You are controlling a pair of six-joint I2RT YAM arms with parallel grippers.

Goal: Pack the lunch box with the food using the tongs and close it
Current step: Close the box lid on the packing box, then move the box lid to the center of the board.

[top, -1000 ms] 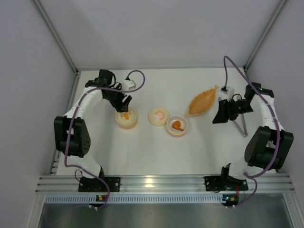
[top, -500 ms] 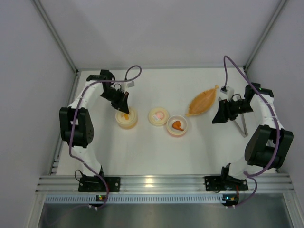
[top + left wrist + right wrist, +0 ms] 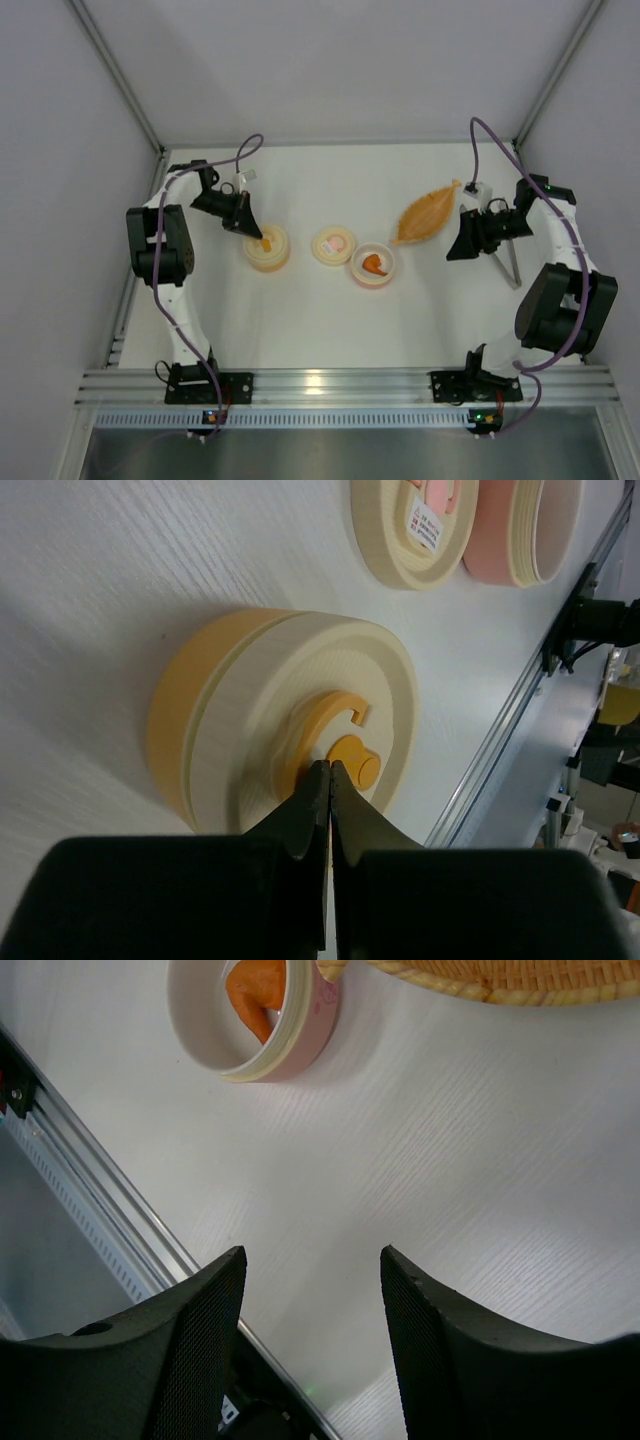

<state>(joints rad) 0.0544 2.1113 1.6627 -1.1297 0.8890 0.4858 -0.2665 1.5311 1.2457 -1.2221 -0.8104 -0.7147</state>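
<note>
Jaws of the left gripper (image 3: 322, 772) are clenched on nothing, their tips touching the orange knob (image 3: 352, 762) on the cream lid of the yellow tub (image 3: 210, 720). Jaws of the right gripper (image 3: 312, 1260) stand parted and empty, well off to the right of that tub.

The risk, as I judge it, is that closed tips pressing on a small rounded knob can skid sideways, which would tip the lid or shove the light tub across the table (image 3: 300, 320). The pink half of the job is also undone.

The yellow tub's lid looks seated flat all round; what is inside cannot be told. Just right of the yellow tub lies a loose cream lid (image 3: 333, 244) with a pink mark. Beyond that is the pink tub (image 3: 373, 265), uncovered, with the orange wedge (image 3: 255, 995) in it. Farther right again sit the leaf-shaped dish (image 3: 427, 212) and then the tongs (image 3: 510, 268), flat on the table.
</note>
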